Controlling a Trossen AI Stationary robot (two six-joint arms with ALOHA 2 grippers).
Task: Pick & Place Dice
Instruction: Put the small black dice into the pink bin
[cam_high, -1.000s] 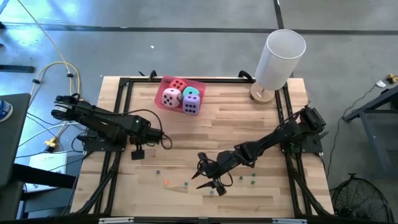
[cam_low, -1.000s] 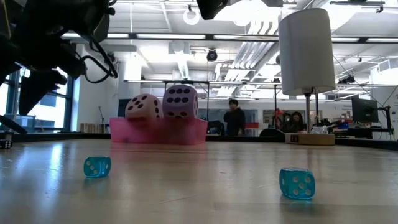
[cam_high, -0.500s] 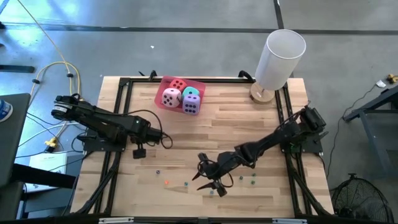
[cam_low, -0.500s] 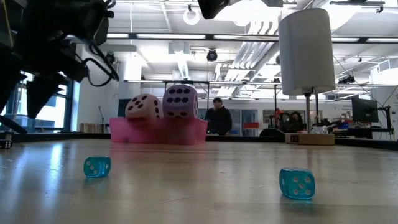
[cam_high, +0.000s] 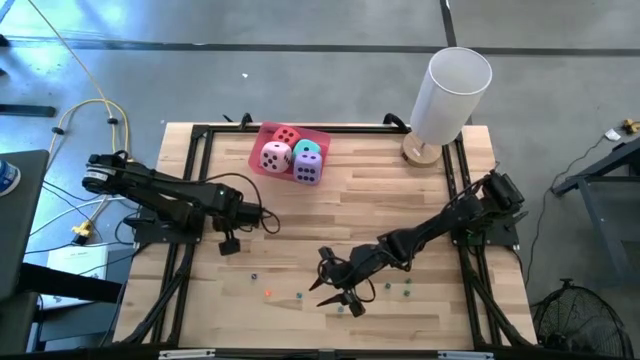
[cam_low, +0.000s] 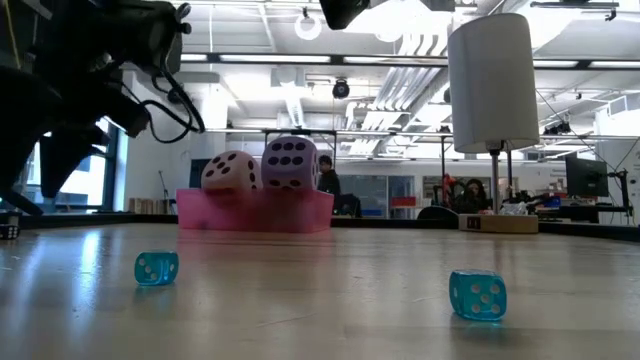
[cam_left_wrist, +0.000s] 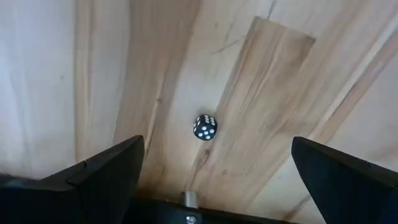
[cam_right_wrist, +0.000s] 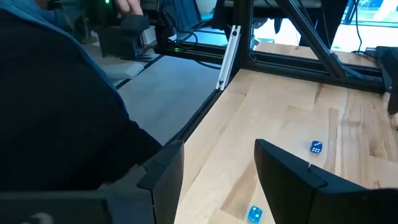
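No lettering, label, brand or sign can be read in any view. The only marks are die pips: white ones on the small black die (cam_left_wrist: 205, 127) lying on the wooden table (cam_left_wrist: 298, 99), white ones on the two small translucent blue dice (cam_low: 477, 294) (cam_low: 156, 268), and dark ones on the big soft dice in the pink tray (cam_low: 255, 212).
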